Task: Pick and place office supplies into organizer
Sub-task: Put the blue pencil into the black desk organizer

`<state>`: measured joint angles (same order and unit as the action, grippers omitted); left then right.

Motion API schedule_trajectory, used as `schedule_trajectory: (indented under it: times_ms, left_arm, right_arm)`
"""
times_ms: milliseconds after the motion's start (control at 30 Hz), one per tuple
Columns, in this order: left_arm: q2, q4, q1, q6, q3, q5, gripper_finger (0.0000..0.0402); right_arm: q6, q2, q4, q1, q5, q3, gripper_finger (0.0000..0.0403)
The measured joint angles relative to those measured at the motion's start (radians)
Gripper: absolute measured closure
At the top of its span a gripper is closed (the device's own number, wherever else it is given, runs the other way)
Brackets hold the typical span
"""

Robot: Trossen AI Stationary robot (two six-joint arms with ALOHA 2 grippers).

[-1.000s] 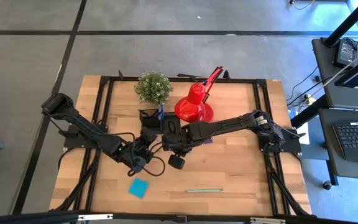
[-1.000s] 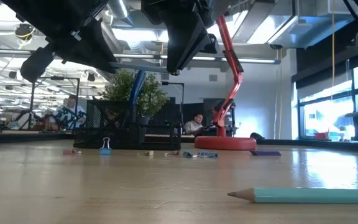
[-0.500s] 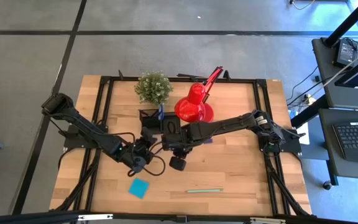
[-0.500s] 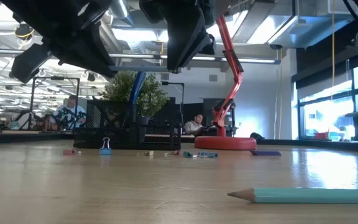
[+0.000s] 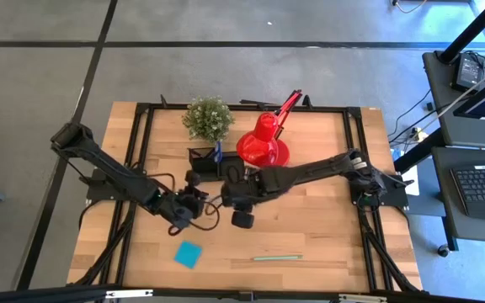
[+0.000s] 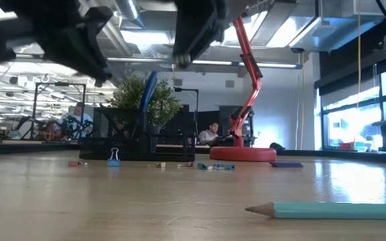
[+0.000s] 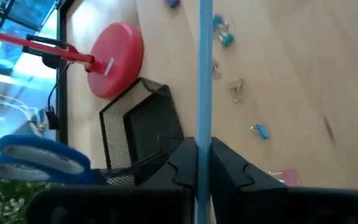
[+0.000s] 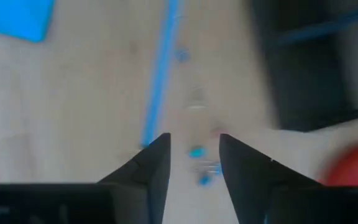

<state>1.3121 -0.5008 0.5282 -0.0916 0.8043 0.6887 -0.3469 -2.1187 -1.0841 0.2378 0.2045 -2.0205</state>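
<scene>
Left wrist view: a blue pen (image 7: 204, 93) stands clamped between the fingers of the left pincer (image 7: 204, 165), held above the counter (image 7: 303, 74) just beside the black mesh organizer (image 7: 138, 134), where blue-handled scissors (image 7: 39, 162) already stand. Tiny clips (image 7: 238, 90) lie scattered nearby. The right pincer (image 8: 193, 160), jaws parted and empty, hovers close by. Judged step: carrying the pen to a compartment; next, align it upright over an opening, then release.
</scene>
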Motion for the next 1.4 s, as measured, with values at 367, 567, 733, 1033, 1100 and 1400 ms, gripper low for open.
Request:
schedule_trajectory:
  times_ms: [367, 567, 733, 1033, 1100, 1400]
  left_arm:
    - [-0.334, 0.186, -0.057, 0.027, -0.148, -0.131, 0.0386]
    - [-0.542, 0.416, -0.192, 0.034, -0.298, -0.246, 0.0386]
    - [-0.663, 0.65, -0.344, 0.016, -0.428, -0.424, 0.0386]
    - [-0.686, 0.884, -0.579, 0.008, -0.546, -0.704, 0.0386]
    - [-0.686, 0.908, -0.616, 0.009, -0.557, -0.74, 0.0386]
    - [-0.684, 0.94, -0.713, 0.021, -0.562, -0.853, 0.0386]
  right_arm:
    - [0.011, 0.121, 0.001, 0.153, 0.331, -0.001, 0.0262]
    - [0.009, 0.122, -0.016, 0.199, 0.428, -0.001, 0.0262]
    - [-0.009, 0.122, -0.091, 0.235, 0.553, 0.0, 0.0262]
    - [-0.076, 0.122, -0.217, 0.264, 0.648, 0.003, 0.0262]
    - [-0.041, 0.124, -0.194, 0.253, 0.606, 0.027, 0.0262]
    - [0.181, 0.3, 0.327, 0.185, 0.28, 0.424, 0.0262]
